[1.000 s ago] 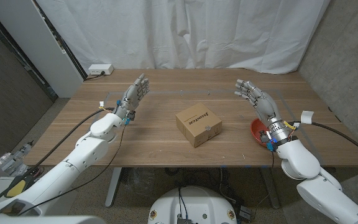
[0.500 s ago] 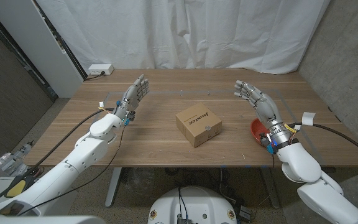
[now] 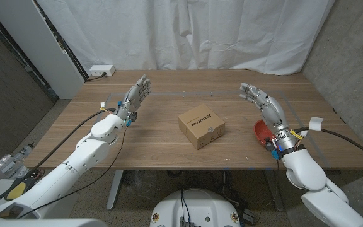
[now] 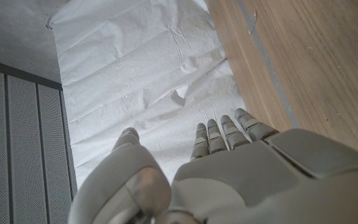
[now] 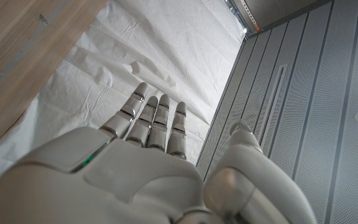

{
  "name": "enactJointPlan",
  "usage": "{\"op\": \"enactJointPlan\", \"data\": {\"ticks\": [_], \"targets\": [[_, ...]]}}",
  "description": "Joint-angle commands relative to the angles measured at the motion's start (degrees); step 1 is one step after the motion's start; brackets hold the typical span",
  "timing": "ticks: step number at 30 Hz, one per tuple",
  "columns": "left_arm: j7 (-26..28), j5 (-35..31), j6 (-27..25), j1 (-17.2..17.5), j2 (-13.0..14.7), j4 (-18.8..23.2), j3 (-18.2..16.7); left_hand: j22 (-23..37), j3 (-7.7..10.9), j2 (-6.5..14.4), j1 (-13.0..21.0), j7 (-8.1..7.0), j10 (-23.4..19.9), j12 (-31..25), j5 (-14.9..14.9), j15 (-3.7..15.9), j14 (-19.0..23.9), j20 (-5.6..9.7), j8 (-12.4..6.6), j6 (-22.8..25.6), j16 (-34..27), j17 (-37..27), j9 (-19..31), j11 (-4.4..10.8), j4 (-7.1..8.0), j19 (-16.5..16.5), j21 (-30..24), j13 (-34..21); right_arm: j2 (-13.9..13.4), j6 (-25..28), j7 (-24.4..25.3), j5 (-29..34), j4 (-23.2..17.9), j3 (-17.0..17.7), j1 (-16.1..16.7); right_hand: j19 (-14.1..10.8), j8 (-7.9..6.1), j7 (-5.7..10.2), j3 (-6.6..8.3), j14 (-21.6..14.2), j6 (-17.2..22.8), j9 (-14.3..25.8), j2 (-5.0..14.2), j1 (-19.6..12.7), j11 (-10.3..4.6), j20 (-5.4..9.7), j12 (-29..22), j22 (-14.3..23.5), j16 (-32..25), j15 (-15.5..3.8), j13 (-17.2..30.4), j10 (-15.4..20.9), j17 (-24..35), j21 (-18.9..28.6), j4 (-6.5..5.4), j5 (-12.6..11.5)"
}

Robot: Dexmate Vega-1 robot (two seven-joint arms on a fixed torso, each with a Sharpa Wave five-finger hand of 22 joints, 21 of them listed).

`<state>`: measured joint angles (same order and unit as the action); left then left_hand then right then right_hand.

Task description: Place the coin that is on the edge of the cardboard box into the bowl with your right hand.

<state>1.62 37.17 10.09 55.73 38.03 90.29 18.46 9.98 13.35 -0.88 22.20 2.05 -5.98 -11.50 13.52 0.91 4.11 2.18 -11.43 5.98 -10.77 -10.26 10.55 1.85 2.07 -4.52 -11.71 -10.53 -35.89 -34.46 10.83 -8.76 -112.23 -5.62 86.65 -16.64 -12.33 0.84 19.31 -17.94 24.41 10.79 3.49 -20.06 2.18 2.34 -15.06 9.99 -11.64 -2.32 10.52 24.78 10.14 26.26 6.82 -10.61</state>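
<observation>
Both hands empty, fingers spread; my right hand (image 3: 261, 101) may knock the small coin (image 3: 212, 130) off the box (image 3: 201, 127) edge, missing the bowl (image 3: 261, 132).

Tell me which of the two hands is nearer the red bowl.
The right hand: the bowl sits just beside its wrist, while the left hand is across the table.

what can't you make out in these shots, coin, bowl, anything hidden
- Coin: in the head view only a small pale spot near the cardboard box's right edge; too small to confirm.
- Bowl: head view, partly hidden behind the right hand's wrist; only part of its inside can be seen.
- Left hand: its palm side is turned away in the head view; the left wrist view shows that side.
</observation>
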Motion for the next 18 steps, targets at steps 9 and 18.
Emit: {"op": "enactJointPlan", "data": {"ticks": [9, 18], "targets": [[0.7, -0.8, -2.6, -1.1, 0.0, 0.8, 1.3, 0.4, -0.01, 0.3, 0.5, 0.33, -0.3, -0.1, -0.5, -0.20, 0.2, 2.15, 0.04, 0.2, -0.1, -0.3, 0.1, -0.32, -0.20, -0.2, -0.3, -0.3, 2.4, -3.4, 1.7, 6.7, 1.7, 2.0, 1.0, -2.0, -0.92, 2.21, 0.61, -2.2, 3.4, 0.3, -0.93, -3.1, -1.92, 2.35, -0.5, 0.1, 0.2, -0.57, 0.2, 2.6, -0.1, -0.6, 1.96, 0.0], [1.3, -1.1, -2.6, -0.6, 0.3, 1.7, 1.1, 0.4, -0.07, 0.3, 0.6, 0.37, -0.1, 0.0, -0.6, -0.26, -0.1, 2.15, 0.00, 0.4, 0.0, -0.3, 0.1, -0.34, -0.22, 0.4, 0.0, -0.3, 4.1, -6.5, 2.4, 9.2, 3.3, 2.5, 0.7, -3.9, -1.18, 4.26, 0.65, -4.4, 5.9, 0.3, -3.49, -6.8, -3.87, 2.51, -0.7, 0.2, 0.1, -1.74, 0.2, 4.7, -0.1, -1.1, 3.40, -0.4]]}}
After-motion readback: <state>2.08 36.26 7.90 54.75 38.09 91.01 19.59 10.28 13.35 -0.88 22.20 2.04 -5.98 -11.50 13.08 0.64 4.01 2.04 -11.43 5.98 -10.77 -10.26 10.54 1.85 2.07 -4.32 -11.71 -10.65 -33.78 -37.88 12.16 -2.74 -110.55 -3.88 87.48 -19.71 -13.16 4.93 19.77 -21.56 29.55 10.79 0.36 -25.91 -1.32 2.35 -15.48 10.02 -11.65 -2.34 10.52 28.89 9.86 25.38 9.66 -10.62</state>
